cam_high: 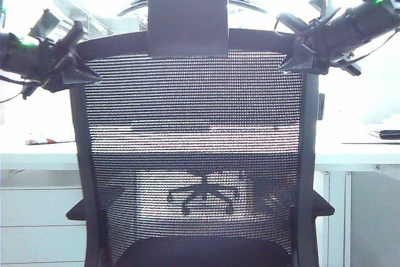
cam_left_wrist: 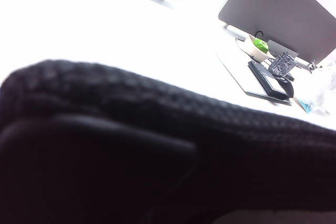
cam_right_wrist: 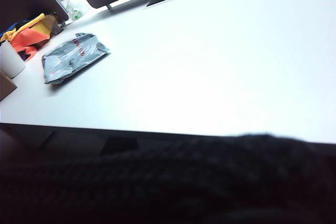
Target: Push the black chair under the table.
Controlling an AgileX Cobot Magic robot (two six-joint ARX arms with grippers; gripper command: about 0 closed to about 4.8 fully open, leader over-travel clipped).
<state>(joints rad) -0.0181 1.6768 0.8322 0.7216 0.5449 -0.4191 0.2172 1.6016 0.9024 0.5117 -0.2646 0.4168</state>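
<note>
Black mesh fills almost everything close up: the black chair [cam_high: 194,154] stands with its back to the onlooker, headrest [cam_high: 189,14] on top, and through the weave the white surface [cam_high: 37,151] shows just beyond it. The seat looks not yet tucked beneath; how much gap remains I cannot tell.

Left pincer [cam_high: 84,73] sits at one upper corner of the chair's back frame, right pincer [cam_high: 294,60] at the other, both touching or all but touching the rim. Whether either is spread or clamped I cannot tell; the wrist views show only dark mesh edge [cam_left_wrist: 157,129] and the surface past it, with a grey packet [cam_right_wrist: 73,56] and monitor backs [cam_left_wrist: 283,9] there.

Judging by this, the push is in hand. Next calls for an even, level shove from both corners so the chair rolls straight under without swivelling.
</note>
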